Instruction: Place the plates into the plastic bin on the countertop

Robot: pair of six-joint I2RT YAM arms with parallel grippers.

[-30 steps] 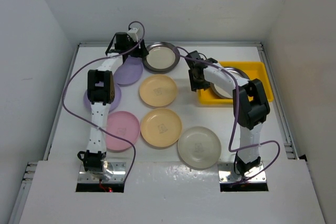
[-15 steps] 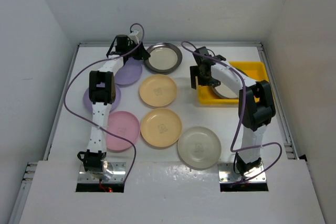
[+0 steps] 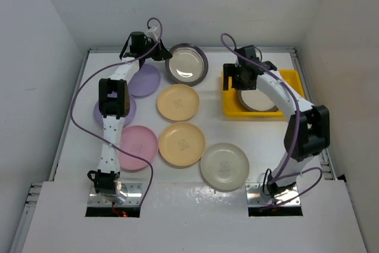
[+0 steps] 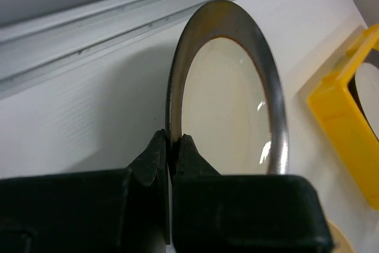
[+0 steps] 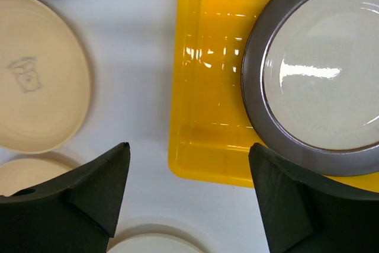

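Left gripper [image 3: 161,53] sits at the top centre of the overhead shot, jaws pressed together on the left rim of a dark metallic-rimmed round plate [image 3: 186,64] with a cream inside. The wrist cam shows both fingertips [image 4: 155,157] pinching that thin metal edge [image 4: 228,105], and the plate looks tipped up off the glossy white countertop [image 3: 234,134] on that side

Right gripper [image 3: 243,81] hangs over the shallow bright yellow plastic bin [image 3: 231,109] in the upper right, fingers spread wide with nothing between them [image 5: 189,170]. A second dark-rimmed plate [image 5: 320,69] lies flat inside the bin, near its middle

Everything else is out on the counter: two lilac plates [image 3: 146,79] at upper left (one half hidden under the left arm), a pink plate [image 3: 137,146] lower left, two yellow-orange plates [image 3: 177,102] down the middle, and a cream plate [image 3: 224,166] lower centre
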